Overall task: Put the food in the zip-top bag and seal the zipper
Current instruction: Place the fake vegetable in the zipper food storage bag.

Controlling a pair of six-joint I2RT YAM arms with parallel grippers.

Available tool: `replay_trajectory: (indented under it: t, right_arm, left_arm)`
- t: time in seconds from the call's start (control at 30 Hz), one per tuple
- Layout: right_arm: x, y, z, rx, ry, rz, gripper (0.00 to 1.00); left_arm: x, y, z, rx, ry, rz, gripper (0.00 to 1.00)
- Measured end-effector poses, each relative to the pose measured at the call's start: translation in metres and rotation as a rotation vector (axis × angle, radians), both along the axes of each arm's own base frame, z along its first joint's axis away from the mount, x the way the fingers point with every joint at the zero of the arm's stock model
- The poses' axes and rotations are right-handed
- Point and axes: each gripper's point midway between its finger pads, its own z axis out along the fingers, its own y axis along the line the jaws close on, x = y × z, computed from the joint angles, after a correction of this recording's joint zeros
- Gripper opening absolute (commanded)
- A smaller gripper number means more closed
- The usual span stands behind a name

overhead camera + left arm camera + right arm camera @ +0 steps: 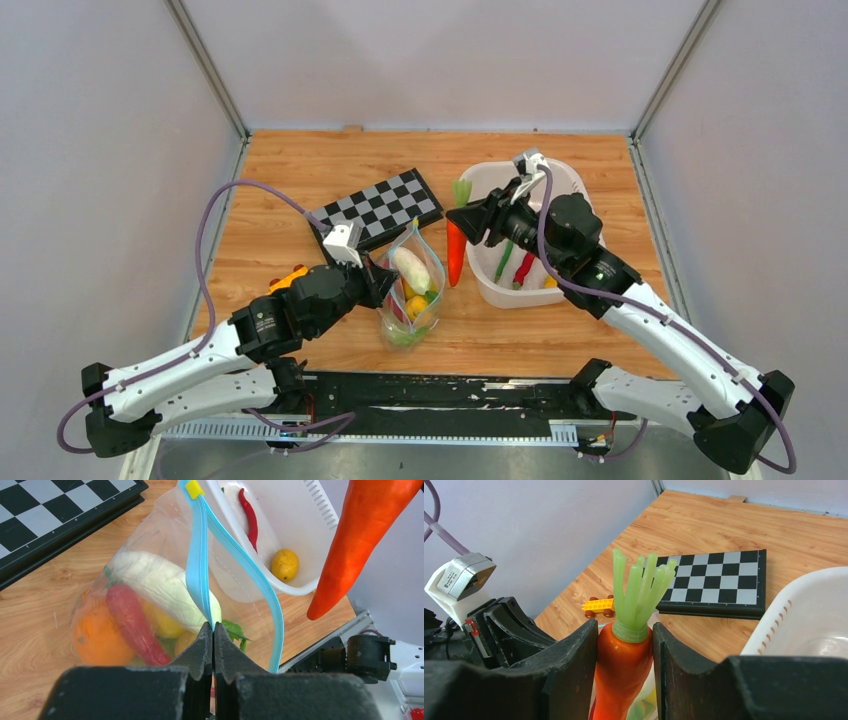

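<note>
The clear zip-top bag (412, 292) lies mid-table with its mouth held open. It holds a white radish (160, 585), a red pepper (132, 625), an orange (97, 637) and other food. My left gripper (385, 280) is shut on one side of the teal zipper (197, 555), as the left wrist view (213, 630) shows. My right gripper (465, 220) is shut on an orange carrot (455, 255) with a green top, held tip down just right of the bag's mouth. The right wrist view (625, 645) shows the carrot (621, 670) between the fingers.
A white basket (490, 285) stands right of the bag, holding a red pepper (248, 517), a yellow fruit (285, 565) and a green pepper. A folded chessboard (385, 205) lies behind the bag. A yellow toy car (287, 280) sits by the left arm.
</note>
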Motion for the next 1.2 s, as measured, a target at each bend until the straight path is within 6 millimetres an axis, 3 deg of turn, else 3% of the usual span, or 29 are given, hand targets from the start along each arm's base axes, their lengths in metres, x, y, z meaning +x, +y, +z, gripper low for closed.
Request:
replay_trajectory:
  t: [0.33,0.5,0.67,0.97,1.2]
  right_arm:
    - [-0.007,0.012,0.016,0.052,-0.045,0.003,0.22]
    - [-0.005,0.033,0.014,0.076,-0.041,0.015,0.23]
    - [-0.002,0.055,-0.014,0.061,-0.008,0.002,0.22]
    - [-0.008,0.068,-0.084,0.027,0.064,-0.104,0.21]
    - [-0.015,0.077,-0.099,0.004,0.098,-0.114,0.21]
  left_arm:
    - [-0.002,-0.001,0.002,-0.015,0.004,-0.008,0.0]
    - [-0.002,-0.001,0.001,-0.022,0.009,-0.007,0.0]
    - [-0.003,0.0,0.003,-0.031,0.006,-0.006,0.0]
    - [-0.003,0.002,0.007,-0.046,0.0,-0.002,0.0]
    - [-0.002,0.005,0.007,-0.047,-0.005,0.012,0.0]
